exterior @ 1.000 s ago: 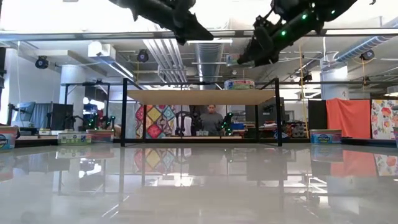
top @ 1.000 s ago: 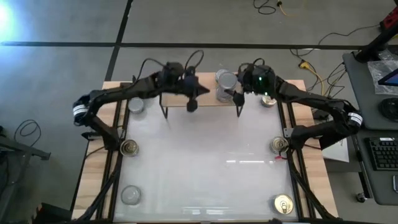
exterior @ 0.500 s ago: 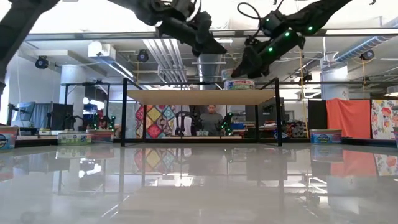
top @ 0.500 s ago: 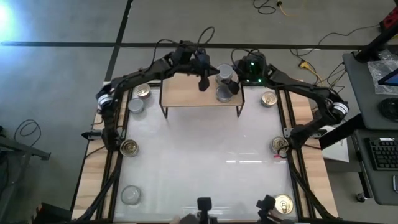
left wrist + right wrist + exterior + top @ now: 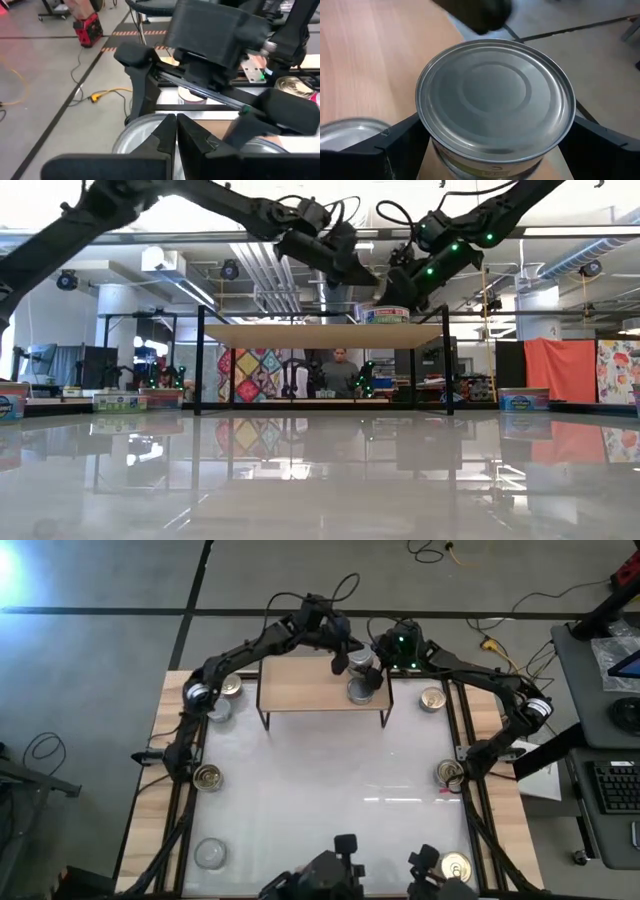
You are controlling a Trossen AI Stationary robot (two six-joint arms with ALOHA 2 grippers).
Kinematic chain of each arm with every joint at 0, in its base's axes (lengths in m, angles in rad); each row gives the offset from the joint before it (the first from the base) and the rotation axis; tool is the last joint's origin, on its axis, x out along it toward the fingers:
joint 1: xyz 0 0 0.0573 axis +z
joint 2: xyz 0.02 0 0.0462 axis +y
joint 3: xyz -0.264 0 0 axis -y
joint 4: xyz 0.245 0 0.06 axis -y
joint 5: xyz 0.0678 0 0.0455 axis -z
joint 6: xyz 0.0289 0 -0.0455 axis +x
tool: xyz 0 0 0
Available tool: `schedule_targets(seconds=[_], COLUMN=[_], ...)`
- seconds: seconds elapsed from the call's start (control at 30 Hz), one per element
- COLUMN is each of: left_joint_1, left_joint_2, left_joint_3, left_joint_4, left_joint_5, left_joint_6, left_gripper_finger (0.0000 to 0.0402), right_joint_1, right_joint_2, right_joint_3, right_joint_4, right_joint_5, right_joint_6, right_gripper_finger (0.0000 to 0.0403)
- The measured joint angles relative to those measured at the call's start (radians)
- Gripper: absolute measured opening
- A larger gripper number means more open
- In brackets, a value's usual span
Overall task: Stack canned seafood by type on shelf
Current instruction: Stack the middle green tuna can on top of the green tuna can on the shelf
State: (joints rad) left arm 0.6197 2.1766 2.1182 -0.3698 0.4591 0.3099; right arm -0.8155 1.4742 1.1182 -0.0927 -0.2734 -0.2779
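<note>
- Right gripper (image 5: 372,670) stood spread wide around a silver-lidded tin (image 5: 495,100) at the shelf's (image 5: 300,695) back right corner.
- Left gripper (image 5: 338,664), fingers pressed together, hovered just beside that tin.
- Another silver tin (image 5: 359,692) sat nearby on the shelf.

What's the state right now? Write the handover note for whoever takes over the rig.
Left gripper: shut, empty, above the shelf, beside the rear silver tin.
Right gripper: open, straddling that tin.
Done: two silver tins stacked at the shelf's back right; the front silver tin sits at the edge.
Left: seven loose tins along the table's sides, gold and silver.
</note>
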Motion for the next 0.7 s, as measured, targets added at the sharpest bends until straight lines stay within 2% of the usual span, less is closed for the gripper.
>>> schedule_targets(seconds=[0.17,0.37,0.7], left_joint_1=[0.001,0.002,0.002], left_joint_2=[0.058,0.063,0.064], left_joint_3=[0.081,0.084,0.082], left_joint_4=[-0.068,-0.075,-0.081], left_joint_5=[0.004,0.016,0.051], left_joint_6=[0.019,0.033,0.04], left_gripper_finger=[0.0,0.0,0.0], right_joint_1=[-0.006,-0.023,-0.162], right_joint_2=[-0.008,-0.007,0.002], right_joint_3=[-0.002,-0.001,-0.001], right_joint_4=[0.0,-0.008,-0.005], right_joint_5=[-0.006,-0.073,-0.365], right_joint_6=[-0.008,-0.049,-0.099], right_gripper_finger=[0.037,0.037,0.037])
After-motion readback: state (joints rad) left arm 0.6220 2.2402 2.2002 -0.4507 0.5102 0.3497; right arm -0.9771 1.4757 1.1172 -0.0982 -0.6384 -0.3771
